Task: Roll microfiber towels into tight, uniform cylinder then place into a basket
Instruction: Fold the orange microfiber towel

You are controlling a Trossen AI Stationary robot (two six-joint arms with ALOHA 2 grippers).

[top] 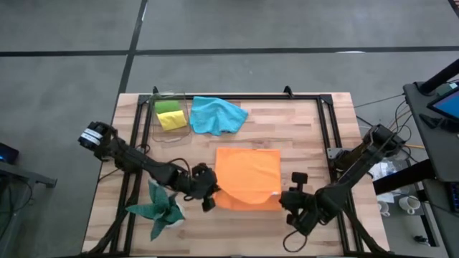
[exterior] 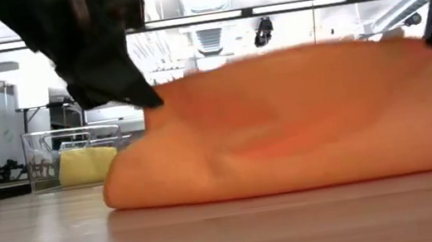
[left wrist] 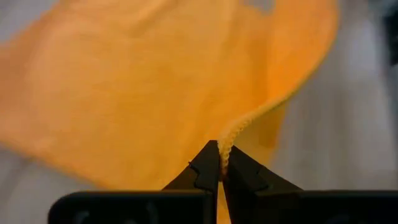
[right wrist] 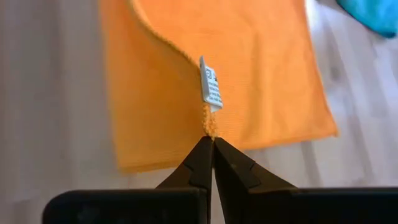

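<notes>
The orange towel lies mid-table, its far part flat on the wood and its near edge raised into a hump. My left gripper is shut on its near left corner. My right gripper is shut on its near right corner, beside a white tag. The clear basket stands at the far left with a lime green towel and a yellow towel inside. A blue towel lies bunched next to it. My left gripper pinches the orange towel's hemmed edge at the near left corner between its two fingertips, slanting down from the table's left. The corner is lifted off the table and the cloth curves away slack. My right gripper pinches the near right corner, just below the tag, between its two fingertips, slanting down from the near right. That corner is lifted and folds back over the towel, whose far part stays on the table.
A dark teal plant lies at the near left, close in front of my left arm. A black metal frame runs along the table's sides and far edge. Bare wood shows between the orange towel and the basket.
</notes>
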